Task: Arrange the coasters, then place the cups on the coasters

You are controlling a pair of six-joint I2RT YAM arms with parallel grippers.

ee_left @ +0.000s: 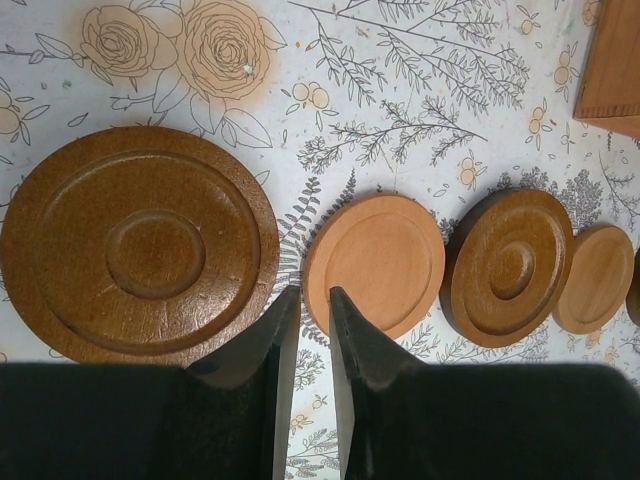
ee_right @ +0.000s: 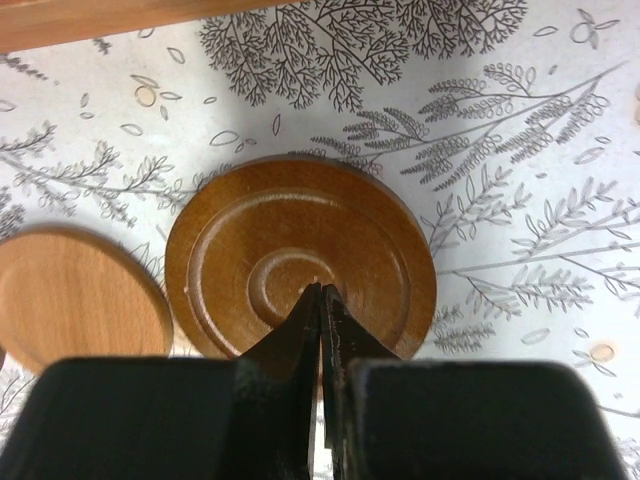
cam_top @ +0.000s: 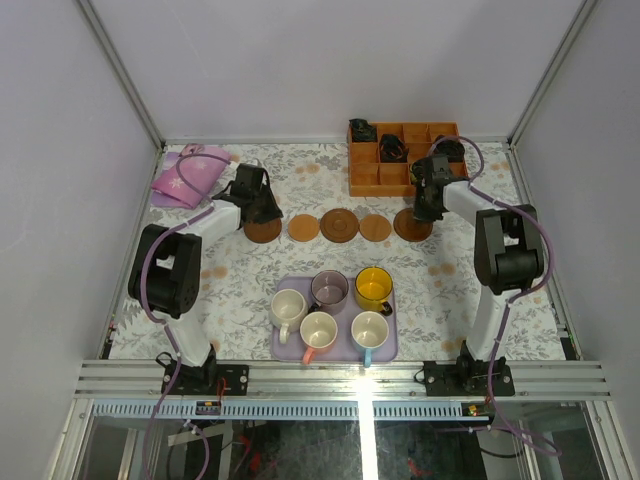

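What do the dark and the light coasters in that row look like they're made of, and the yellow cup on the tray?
Dark coaster: likely wood, stained brown, slight sheen; turned rings and speckled grain show. Light coaster: likely bare pale wood, matte, smooth, with faint grain. Yellow cup: probably tinted glass, judging by its see-through, uneven colour; too small to be sure.

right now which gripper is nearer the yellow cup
Right. The right gripper is at the rightmost coaster, just past the yellow cup; the left gripper is by the leftmost coaster, farther off to the cup's left.
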